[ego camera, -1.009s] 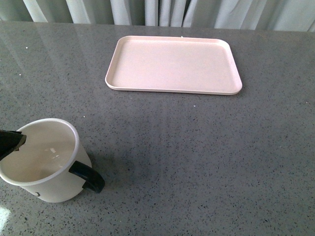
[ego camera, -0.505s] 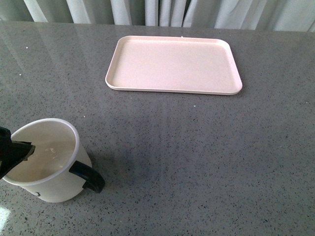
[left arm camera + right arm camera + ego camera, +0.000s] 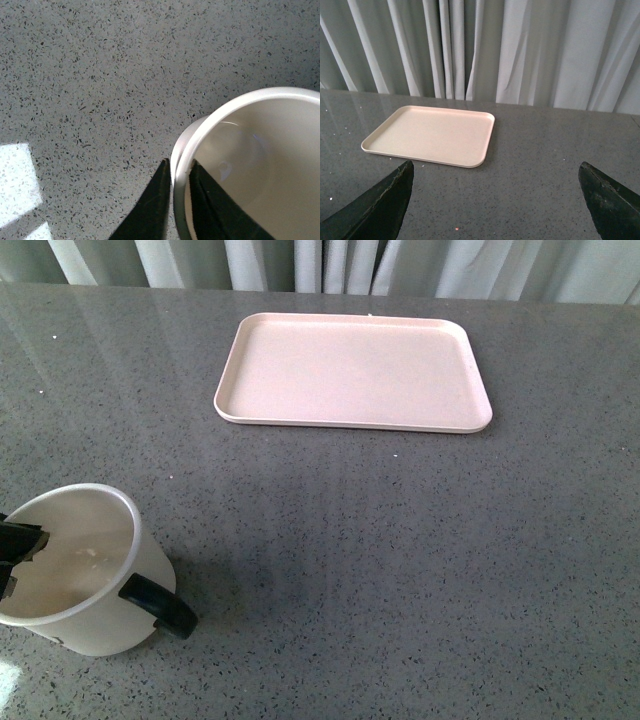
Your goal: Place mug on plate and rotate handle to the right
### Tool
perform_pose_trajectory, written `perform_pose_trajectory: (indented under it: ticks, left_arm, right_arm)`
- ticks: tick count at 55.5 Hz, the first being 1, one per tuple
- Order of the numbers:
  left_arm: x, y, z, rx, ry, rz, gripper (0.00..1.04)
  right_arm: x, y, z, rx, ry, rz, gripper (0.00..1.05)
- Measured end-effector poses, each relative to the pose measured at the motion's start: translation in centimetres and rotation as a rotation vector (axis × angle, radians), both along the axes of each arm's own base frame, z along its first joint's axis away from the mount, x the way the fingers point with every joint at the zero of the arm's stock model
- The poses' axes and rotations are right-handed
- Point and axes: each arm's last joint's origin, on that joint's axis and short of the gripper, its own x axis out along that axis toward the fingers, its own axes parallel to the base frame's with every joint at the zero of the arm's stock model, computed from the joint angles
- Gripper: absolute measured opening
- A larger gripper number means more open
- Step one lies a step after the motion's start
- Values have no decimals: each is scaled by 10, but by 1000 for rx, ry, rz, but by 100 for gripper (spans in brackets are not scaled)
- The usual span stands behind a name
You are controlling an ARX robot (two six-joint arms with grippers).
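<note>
Left gripper [image 3: 179, 167] clamps the mug [image 3: 85, 575] rim, well apart from the plate [image 3: 350, 370]. Right gripper [image 3: 495, 175] is spread wide, empty.

mug [image 3: 75, 570]: white, glazed ceramic look, glossy inside. handle [image 3: 158, 606]: glossy black. plate [image 3: 350, 370]: pale pink, matt, smooth, plastic-like. table [image 3: 400, 560]: grey speckled stone look, polished, reflective. curtain [image 3: 530, 50]: grey cloth, matt. left gripper [image 3: 179, 170] fingers [image 3: 149, 212]: matt black.

My left fingers [image 3: 150, 210] are black, flat and tapering. My right fingers [image 3: 380, 207] are black wedges with rough edges.
</note>
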Motion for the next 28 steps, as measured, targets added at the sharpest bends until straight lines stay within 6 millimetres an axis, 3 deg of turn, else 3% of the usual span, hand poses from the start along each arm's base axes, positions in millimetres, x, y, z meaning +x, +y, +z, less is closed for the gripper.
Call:
perform_pose_trajectory:
  ticks: [4, 20, 28]
  left_arm:
    - [0, 0, 1, -7, 4, -2, 2]
    - [-5, -7, 13, -4, -4, -23, 2]
    - [6, -21, 26, -11, -32, -31, 2]
  right_arm:
    - [0, 0, 0, 0, 0, 0, 96]
    - [0, 0, 0, 0, 0, 0, 96]
    - [0, 0, 0, 0, 0, 0, 96]
